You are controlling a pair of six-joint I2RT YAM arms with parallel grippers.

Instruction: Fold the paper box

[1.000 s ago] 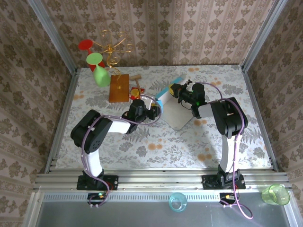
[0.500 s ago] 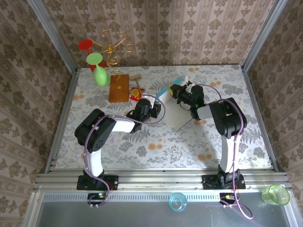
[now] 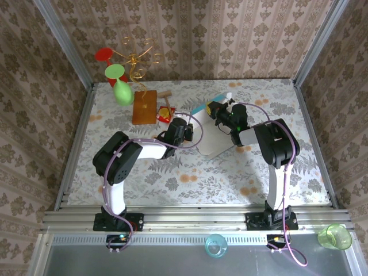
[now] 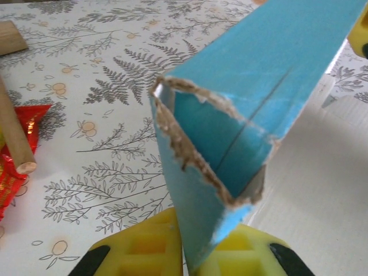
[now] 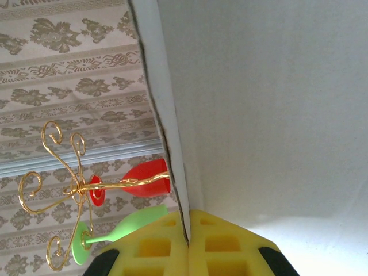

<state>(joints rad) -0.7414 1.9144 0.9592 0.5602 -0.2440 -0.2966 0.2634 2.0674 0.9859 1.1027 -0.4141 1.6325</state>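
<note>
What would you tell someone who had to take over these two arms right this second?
Left claw: shut on a raised blue flap of the paper box; the flap's edge is ragged.
Right claw: shut on a white edge of the same box.
Box: mid-table between the arms, right of the wooden board. The white inner panel lies mostly flat.
Done: one side lifted.
Left: probably the other walls and flaps. It is no closed box yet.

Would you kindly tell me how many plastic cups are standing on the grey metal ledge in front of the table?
2: a teal cup near the middle of the ledge, and a light-green cup at its right end. None appears hidden.
</note>
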